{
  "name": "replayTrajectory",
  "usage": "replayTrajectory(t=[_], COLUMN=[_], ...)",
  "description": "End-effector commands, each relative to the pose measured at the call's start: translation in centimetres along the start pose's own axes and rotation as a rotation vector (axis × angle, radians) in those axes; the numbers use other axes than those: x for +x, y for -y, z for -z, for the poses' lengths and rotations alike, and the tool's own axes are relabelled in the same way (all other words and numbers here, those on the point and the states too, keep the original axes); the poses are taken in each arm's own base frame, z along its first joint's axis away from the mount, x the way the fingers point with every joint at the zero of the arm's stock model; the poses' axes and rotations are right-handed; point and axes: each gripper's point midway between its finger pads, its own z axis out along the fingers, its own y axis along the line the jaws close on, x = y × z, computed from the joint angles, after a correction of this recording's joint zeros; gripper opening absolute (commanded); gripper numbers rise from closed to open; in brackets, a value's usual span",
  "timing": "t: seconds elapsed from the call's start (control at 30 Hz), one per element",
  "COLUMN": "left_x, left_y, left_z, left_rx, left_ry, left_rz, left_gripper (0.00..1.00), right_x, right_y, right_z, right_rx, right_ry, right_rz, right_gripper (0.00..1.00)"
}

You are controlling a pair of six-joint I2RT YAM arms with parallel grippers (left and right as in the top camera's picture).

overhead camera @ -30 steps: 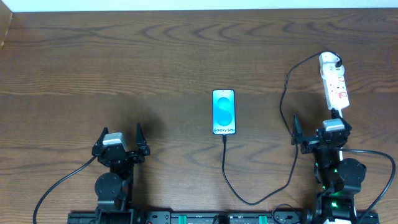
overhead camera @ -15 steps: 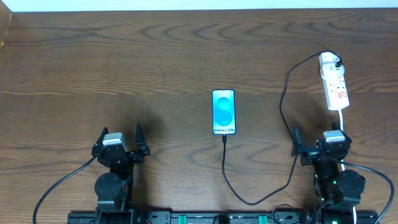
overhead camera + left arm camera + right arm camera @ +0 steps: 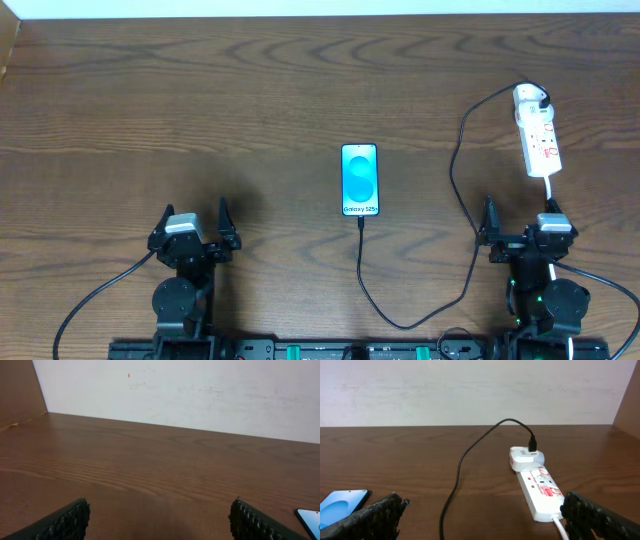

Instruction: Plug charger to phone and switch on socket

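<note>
The phone [image 3: 360, 180] lies flat mid-table with its blue screen lit; it also shows at the edge of both wrist views [image 3: 310, 521] [image 3: 342, 504]. The charger [image 3: 362, 270] is a thin black cable whose tip meets the phone's near edge. It loops toward the front and rises to the white adapter on the socket [image 3: 537, 135]. In the right wrist view the socket [image 3: 537, 487] lies ahead and to the right, with the charger [image 3: 465, 460] curving in front. My right gripper [image 3: 518, 222] [image 3: 482, 510] is open and empty, short of the socket. At the front left, my left gripper [image 3: 194, 215] [image 3: 160, 515] is open over bare wood.
The socket's white lead [image 3: 552, 192] runs toward my right arm. Thick black base cables [image 3: 90, 300] trail at the front edge. A pale wall [image 3: 175, 390] borders the far side, and a brown side panel [image 3: 17, 390] stands at the far left.
My right arm has drawn back toward the front edge, away from the socket, still open. The left arm, phone and charger have not moved.
</note>
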Motion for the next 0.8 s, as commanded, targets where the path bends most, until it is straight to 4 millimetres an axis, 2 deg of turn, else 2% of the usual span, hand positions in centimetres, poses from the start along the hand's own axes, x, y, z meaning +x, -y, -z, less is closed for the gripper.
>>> replayTrajectory(t=[0.0, 0.43, 0.6, 0.77], left_x=[1.7, 1.7, 1.7, 1.7], left_y=[-0.4, -0.4, -0.4, -0.4], left_z=[-0.1, -0.1, -0.1, -0.1], left_rx=[-0.018, -0.018, -0.018, -0.018], left_ry=[-0.048, -0.048, -0.048, -0.048], left_rz=[-0.019, -0.019, -0.019, -0.019], left_gripper=[0.89, 0.89, 0.89, 0.89], right_x=[0.1, 0.1, 0.1, 0.1], right_y=[0.1, 0.1, -1.1, -1.1], right_z=[0.0, 0.0, 0.0, 0.0], right_rx=[0.009, 0.007, -0.04, -0.04], right_ry=[0.0, 0.0, -0.002, -0.002], right_rz=[-0.014, -0.014, -0.01, -0.01], right_gripper=[0.99, 0.99, 0.99, 0.99])
